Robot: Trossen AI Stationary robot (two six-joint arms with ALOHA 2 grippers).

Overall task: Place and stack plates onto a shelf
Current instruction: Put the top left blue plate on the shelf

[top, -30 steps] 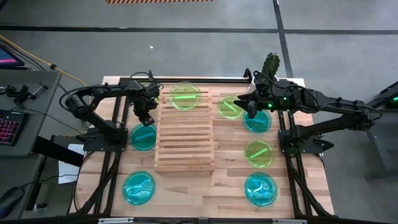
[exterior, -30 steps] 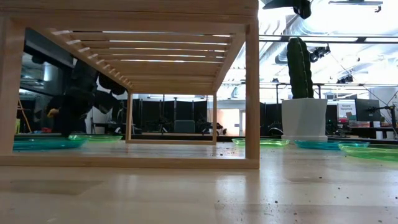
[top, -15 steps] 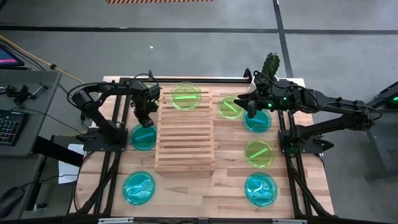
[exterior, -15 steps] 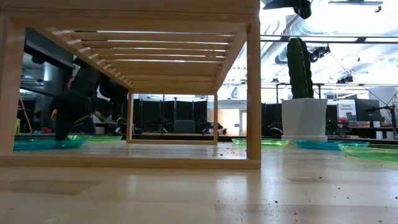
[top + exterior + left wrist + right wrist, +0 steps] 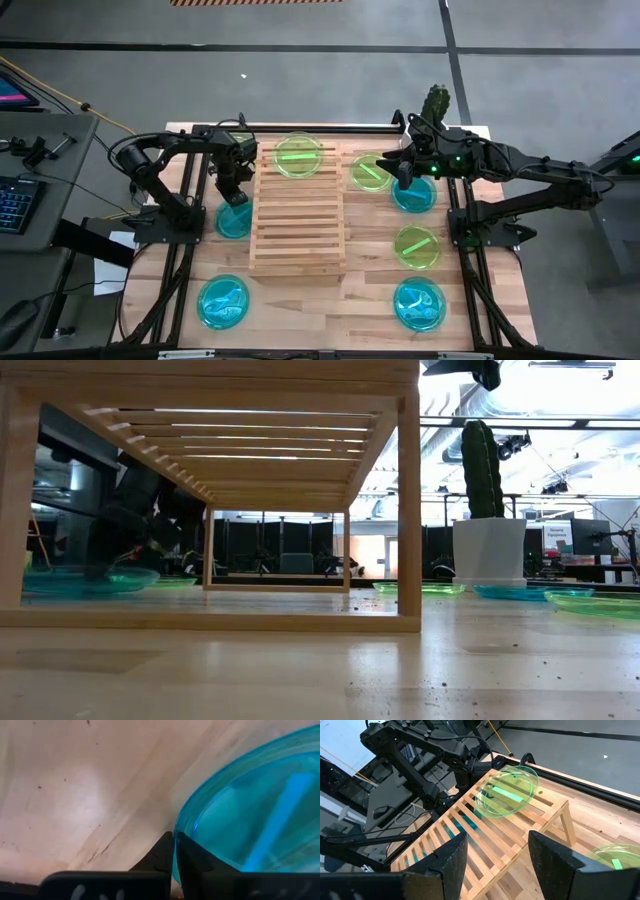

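My left gripper [image 5: 234, 197] stands at the far rim of a cyan plate [image 5: 233, 219] left of the shelf [image 5: 297, 210] and is shut on that rim; the low view shows this plate [image 5: 90, 582] behind the shelf's left leg. A lime green plate [image 5: 297, 156] lies on the shelf's far slats. My right gripper [image 5: 400, 172] hangs open high over the far right, above a green plate [image 5: 370, 172] and a cyan plate [image 5: 415, 195]; in its own view the open fingers [image 5: 495, 865] frame the shelf [image 5: 495, 835]. My left gripper pinches the cyan plate's far rim [image 5: 176, 831] between its two fingers, one finger inside the plate and one outside. The fingers come steeply from above, slanting down. The plate sits slightly tipped, its underside [image 5: 80, 593] on the table.
More plates lie on the plank table: cyan [image 5: 223, 301] at near left, green [image 5: 416, 246] and cyan [image 5: 419, 304] at near right. A cactus in a white pot [image 5: 436, 100] stands at the far right edge. A desk with a keyboard [image 5: 15, 205] is beyond the table's left.
My left gripper has sunk onto the cyan plate's far rim and shut on it, taking hold. The plate has tipped a little from lying flat. My right gripper has kept still.
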